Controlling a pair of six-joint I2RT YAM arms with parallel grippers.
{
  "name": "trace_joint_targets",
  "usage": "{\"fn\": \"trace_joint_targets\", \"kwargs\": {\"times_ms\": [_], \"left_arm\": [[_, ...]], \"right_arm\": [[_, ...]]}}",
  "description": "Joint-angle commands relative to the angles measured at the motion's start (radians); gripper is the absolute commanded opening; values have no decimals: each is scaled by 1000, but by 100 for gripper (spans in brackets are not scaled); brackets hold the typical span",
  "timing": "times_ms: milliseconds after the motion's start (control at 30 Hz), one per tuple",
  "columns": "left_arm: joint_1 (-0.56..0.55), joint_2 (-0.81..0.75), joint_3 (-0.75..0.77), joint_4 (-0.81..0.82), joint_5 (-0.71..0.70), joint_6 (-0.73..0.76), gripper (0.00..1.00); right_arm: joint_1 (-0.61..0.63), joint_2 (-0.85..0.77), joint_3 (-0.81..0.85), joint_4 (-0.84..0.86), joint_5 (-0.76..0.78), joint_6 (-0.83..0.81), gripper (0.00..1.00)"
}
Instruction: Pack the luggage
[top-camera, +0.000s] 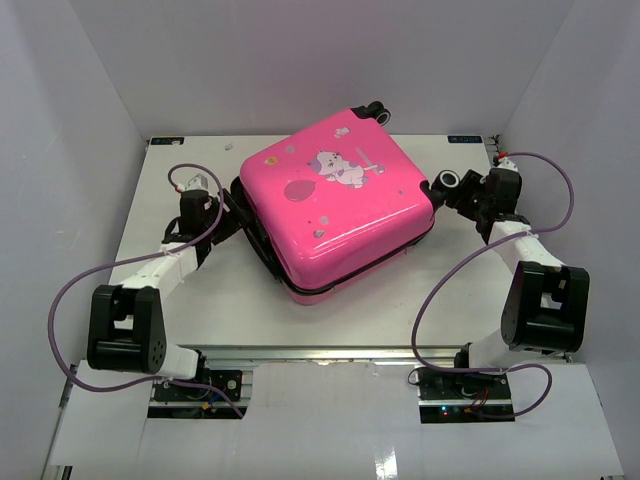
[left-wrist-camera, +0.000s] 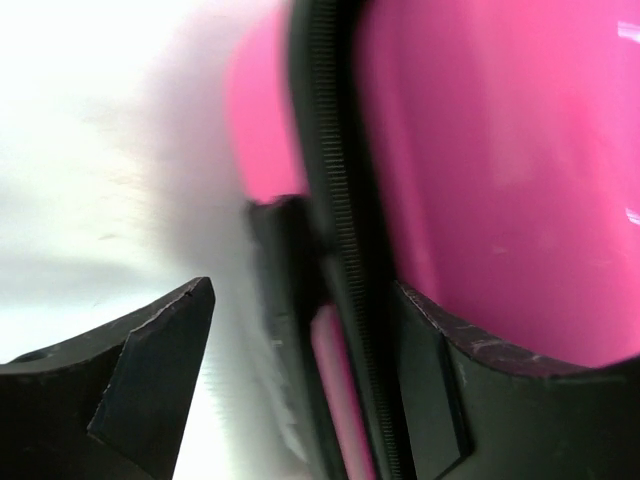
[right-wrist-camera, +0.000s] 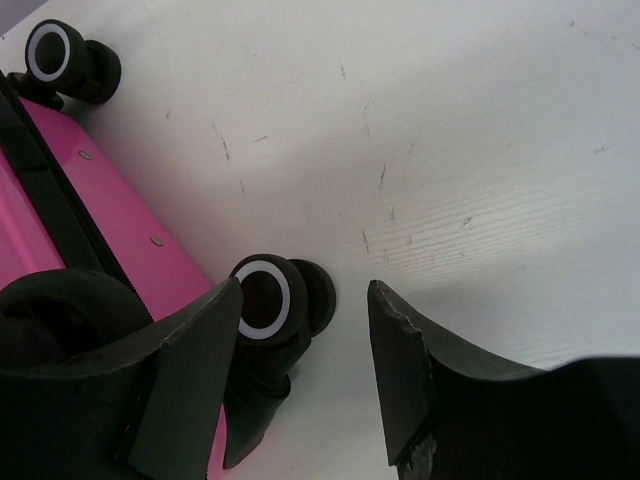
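Note:
The luggage (top-camera: 340, 205), a glossy hot-pink hard-shell suitcase with cartoon prints, lies flat and skewed on the white table (top-camera: 200, 300), its lid down on the lower shell. At its left side my left gripper (top-camera: 228, 205) is open. In the left wrist view, my left gripper (left-wrist-camera: 303, 288) straddles the black zipper trim (left-wrist-camera: 335, 200) of the luggage (left-wrist-camera: 500, 150), with one finger against the pink shell and the other clear of it. My right gripper (top-camera: 455, 190) is at the right corner. In the right wrist view, my right gripper (right-wrist-camera: 305, 288) is open and a black wheel (right-wrist-camera: 265, 300) sits just inside one finger.
A second wheel (right-wrist-camera: 60, 55) shows at the luggage's far corner. White walls close in the table on three sides. Purple cables loop from both arms.

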Motion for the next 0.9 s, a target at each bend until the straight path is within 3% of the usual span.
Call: {"fn": "trace_joint_targets", "kwargs": {"times_ms": [0,133,267,400,867], "left_arm": [[-5,-123,45,-150,-243,-46,85],[-5,-147,120,-279,-256,-103,84],[-37,-200,81,-264,-122,-139,81],[-157,-232,22,-263,-201,-159,80],[-246,-330,-126,-245,-244,-285,67]], "right_arm": [[28,22,-16,31,-44,12,60],[27,4,-19,21,-33,-4,60],[27,-4,-27,15,-42,-4,60],[27,1,-35,21,-50,-3,61],[27,-33,-46,15,-68,-2,61]]}}
